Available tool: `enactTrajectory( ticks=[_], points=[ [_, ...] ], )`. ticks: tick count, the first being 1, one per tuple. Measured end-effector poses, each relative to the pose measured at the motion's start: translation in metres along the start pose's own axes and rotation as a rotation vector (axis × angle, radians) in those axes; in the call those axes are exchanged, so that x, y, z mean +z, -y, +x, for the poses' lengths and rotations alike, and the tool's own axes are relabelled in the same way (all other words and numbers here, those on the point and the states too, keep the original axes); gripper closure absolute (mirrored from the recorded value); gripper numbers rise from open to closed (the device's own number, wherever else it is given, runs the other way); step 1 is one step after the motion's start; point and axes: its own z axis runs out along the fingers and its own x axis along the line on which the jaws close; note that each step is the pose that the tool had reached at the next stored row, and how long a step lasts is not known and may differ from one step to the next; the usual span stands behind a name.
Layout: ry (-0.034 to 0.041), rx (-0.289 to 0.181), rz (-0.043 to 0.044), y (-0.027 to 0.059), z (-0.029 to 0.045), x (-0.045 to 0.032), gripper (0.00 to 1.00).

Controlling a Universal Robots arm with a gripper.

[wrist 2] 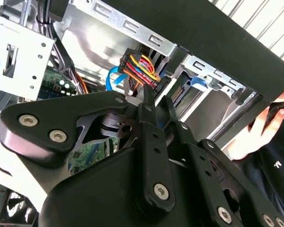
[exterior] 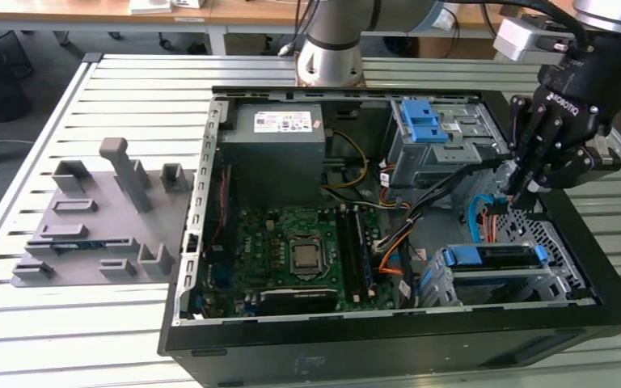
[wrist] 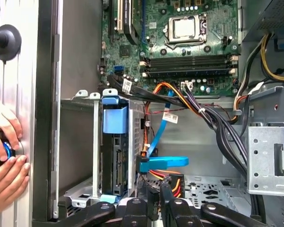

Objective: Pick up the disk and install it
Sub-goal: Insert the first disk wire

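Sitting upright in its metal bay, the disk (wrist: 114,156) lies just beside the gripper (wrist: 154,196), whose jaws pinch shut around a cable plug (wrist: 155,187).

The disk (exterior: 491,257), a dark, flat rectangular drive framed by a blue plastic bracket, is seen seated in the metal cage (exterior: 504,284) in the lower corner of the open computer case (exterior: 397,339), toward the exterior view's right. In the exterior view it lies level, with the blue bracket ends showing at both short sides. In the first wrist view the disk (wrist: 117,156) is seen edge-on inside the cage, its connector side facing the cables and a blue bracket tab at each end.
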Motion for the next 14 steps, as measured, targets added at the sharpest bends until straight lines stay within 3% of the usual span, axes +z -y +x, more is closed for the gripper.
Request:
enactTrajectory(
  ticks=[7, 14],
  points=[
    [0.0012, -0.001, -0.0032, 0.0008, -0.0003, -0.0002, 0.75],
    [0.0013, -0.001, -0.0033, 0.0076, -0.0043, -0.0013, 0.75]
  ],
)
